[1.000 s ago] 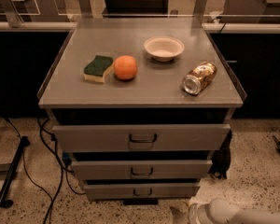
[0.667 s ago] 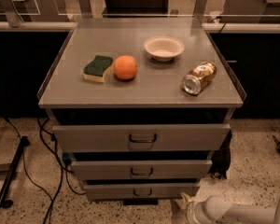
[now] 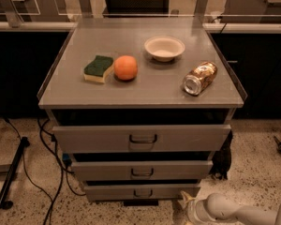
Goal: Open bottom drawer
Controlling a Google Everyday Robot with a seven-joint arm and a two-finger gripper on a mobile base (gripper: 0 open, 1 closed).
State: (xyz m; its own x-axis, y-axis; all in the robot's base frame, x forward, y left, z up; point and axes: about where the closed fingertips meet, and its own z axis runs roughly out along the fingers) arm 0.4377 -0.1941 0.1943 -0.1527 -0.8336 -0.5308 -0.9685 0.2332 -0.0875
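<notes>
The table (image 3: 145, 90) is a grey drawer cabinet with a raised lip along its left and right edges. On its top, the sponge (image 3: 98, 68) lies at 9 o'clock of the orange (image 3: 125, 67) and just beside it. The bowl (image 3: 164, 48) stands toward the back at 1 o'clock of the orange. The can (image 3: 200, 78) lies on its side near the right edge, at 3 o'clock of the orange. Three drawer fronts step down below the top: the top drawer (image 3: 187, 138), the middle drawer (image 3: 98, 171) and the bottom drawer (image 3: 107, 191). The bottom drawer is the lowest and narrowest front, just above the floor (image 3: 253, 177), with its dark handle (image 3: 143, 192) at its centre. A dark gap separates each front from the one above. At 9 o'clock of the drawer stack, cables (image 3: 51, 172) and a black stand (image 3: 9, 179) lie on the floor. At 3 o'clock, the speckled floor is open between a dark object against the cabinet and a small dark item at the frame edge. The claw (image 3: 185, 201) is low to the floor at 4 o'clock of the bottom drawer's handle, just past the front's right end and apart from the handle. The white arm (image 3: 225, 211) enters from the lower right corner and runs toward 9 o'clock, close to the floor. The claw is released.
</notes>
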